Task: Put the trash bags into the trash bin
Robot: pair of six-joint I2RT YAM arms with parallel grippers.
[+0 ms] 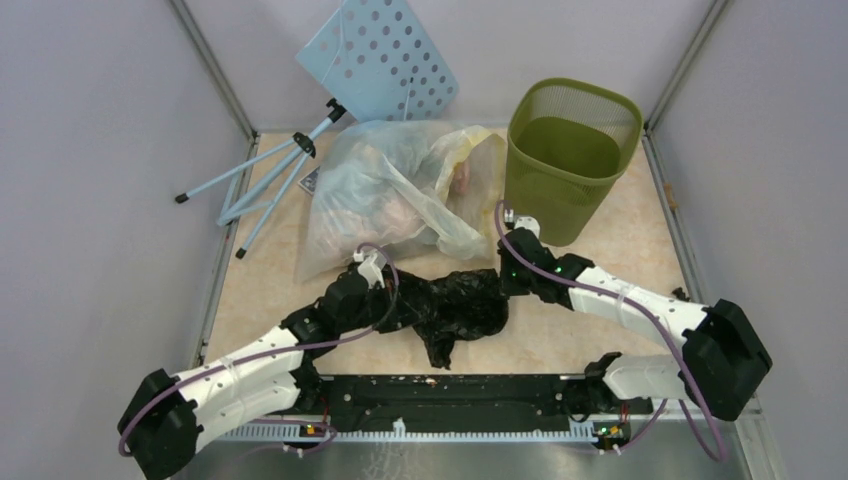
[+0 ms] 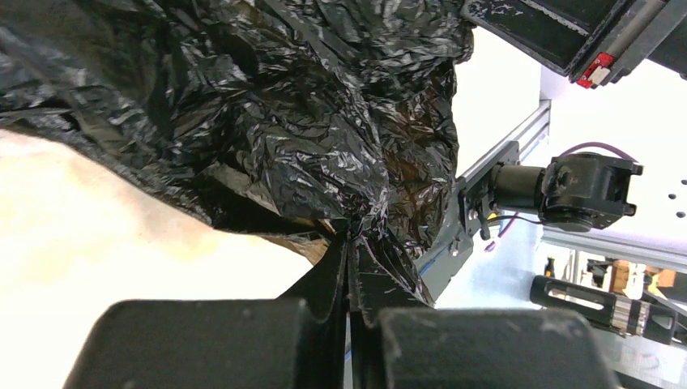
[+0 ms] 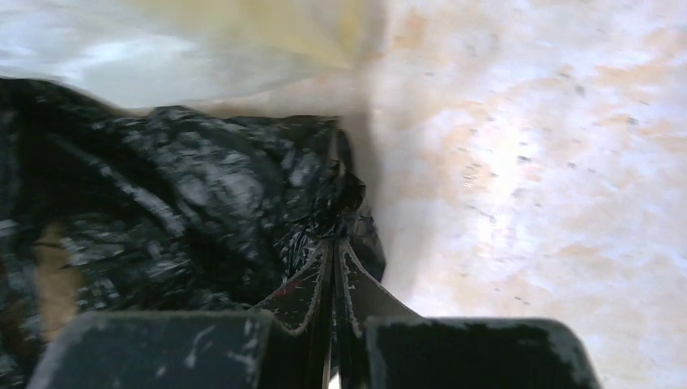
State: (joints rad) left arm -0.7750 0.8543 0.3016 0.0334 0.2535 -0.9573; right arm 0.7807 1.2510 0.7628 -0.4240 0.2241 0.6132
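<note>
A glossy black crinkled trash bag (image 1: 452, 308) is stretched between my two grippers at the middle of the floor. My left gripper (image 1: 392, 300) is shut on the bag's left end; in the left wrist view the film (image 2: 267, 113) bunches at the tips of that gripper (image 2: 350, 237). My right gripper (image 1: 507, 272) is shut on the bag's right edge, and the right wrist view shows the plastic (image 3: 178, 203) pinched at its tips (image 3: 334, 241). The olive-green mesh trash bin (image 1: 566, 160) stands upright and open at the back right, just beyond the right gripper.
A large clear-yellowish plastic bag (image 1: 390, 195) full of items lies right behind the black bag, next to the bin. A pale blue perforated board (image 1: 380, 60) on a folding stand (image 1: 262, 180) leans at the back left. Walls close in both sides.
</note>
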